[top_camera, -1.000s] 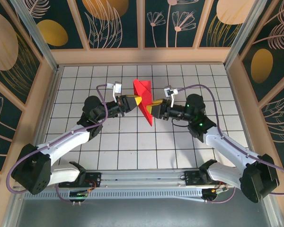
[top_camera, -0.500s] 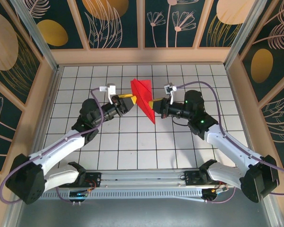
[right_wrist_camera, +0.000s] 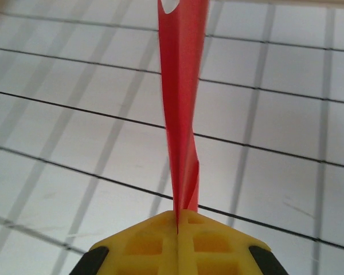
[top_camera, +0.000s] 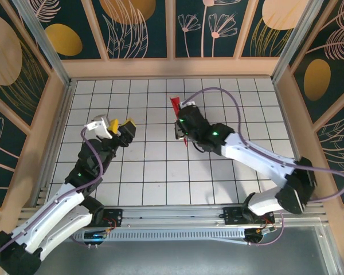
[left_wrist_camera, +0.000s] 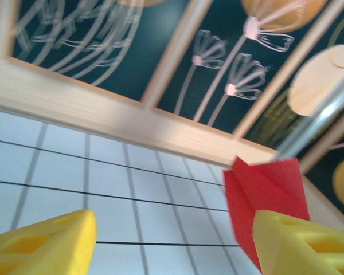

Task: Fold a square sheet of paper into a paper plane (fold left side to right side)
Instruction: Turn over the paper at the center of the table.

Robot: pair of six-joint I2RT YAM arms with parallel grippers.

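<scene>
White gridded surface lay between floral wall panels. The right jaws were pinched shut on one end of the folded red paper, holding it upright and edge-on near the surface's middle. The left jaws stood wide apart, empty, well apart from the paper on its left.

**White Shells, Black Joints, Yellow Claws**

The left arm and right arm wear glossy white shells between black joint housings. A purple cable loops along each. The left claw and right claw carry bright yellow fingers moulded with square recesses.
</scene>
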